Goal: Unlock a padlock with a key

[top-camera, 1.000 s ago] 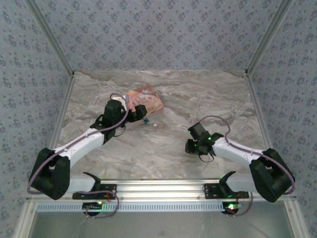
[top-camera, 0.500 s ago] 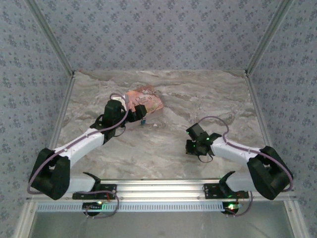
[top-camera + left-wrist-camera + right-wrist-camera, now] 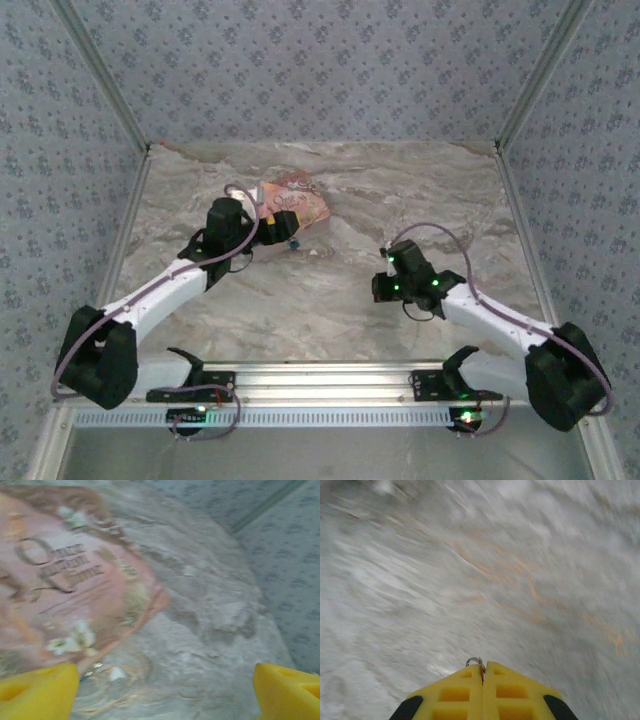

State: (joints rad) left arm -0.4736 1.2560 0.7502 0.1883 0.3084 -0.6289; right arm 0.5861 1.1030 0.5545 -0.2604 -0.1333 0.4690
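Noting right gripper (image 3: 482, 671) pinched shut on what I take for a thin silver key (image 3: 476, 661), well right of flat pink printed packet (image 3: 75, 580). Left gripper (image 3: 165, 690) gapes empty at packet's near edge. I cannot resolve the padlock.

You have two arms (image 3: 160, 290) (image 3: 500, 315) and two grippers: the left gripper (image 3: 165, 680) and the right gripper (image 3: 482, 666). There is one table (image 3: 330, 300), one pink packet (image 3: 75, 580), and one small metal bit (image 3: 476, 661).
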